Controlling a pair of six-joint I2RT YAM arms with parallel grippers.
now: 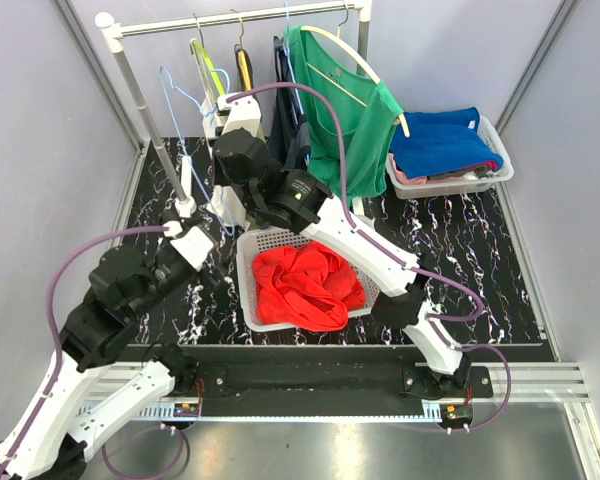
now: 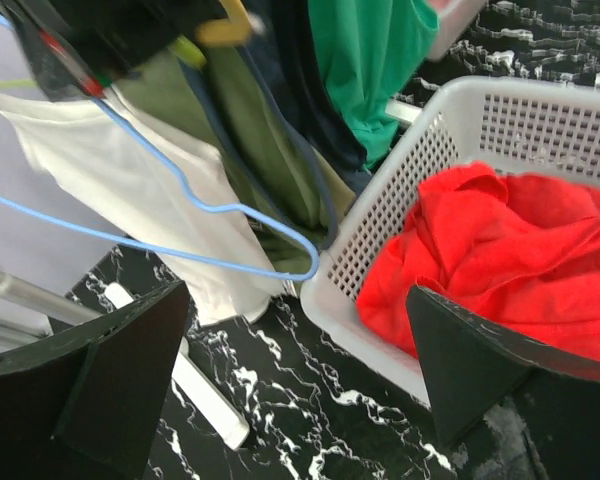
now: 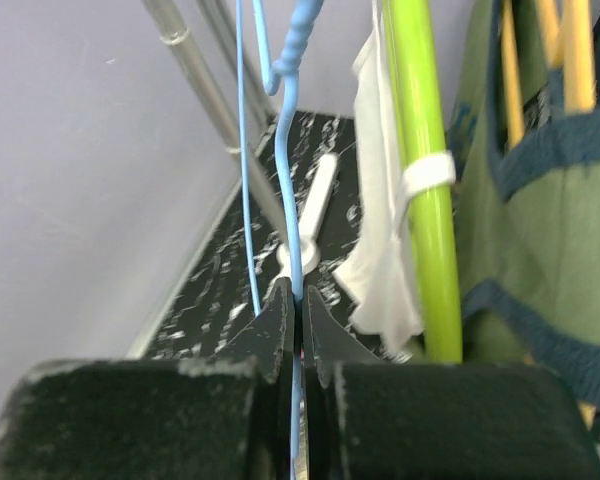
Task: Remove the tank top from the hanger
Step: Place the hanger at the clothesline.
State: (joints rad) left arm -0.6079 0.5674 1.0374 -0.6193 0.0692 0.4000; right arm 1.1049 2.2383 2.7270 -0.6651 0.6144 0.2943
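While my right jaws clamp the blue wire hanger [image 3: 292, 180], left jaws gape; limp red cloth tank top [image 2: 110, 170]; I'd pinch the empty hanger's end.

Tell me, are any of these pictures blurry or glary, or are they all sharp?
Top external view: sharp and evenly lit, with mild glare on the metal strip at the near edge. Left wrist view: the red cloth is clear, the top left corner smeared. Right wrist view: the right gripper and the blue hanger it pinches look soft.
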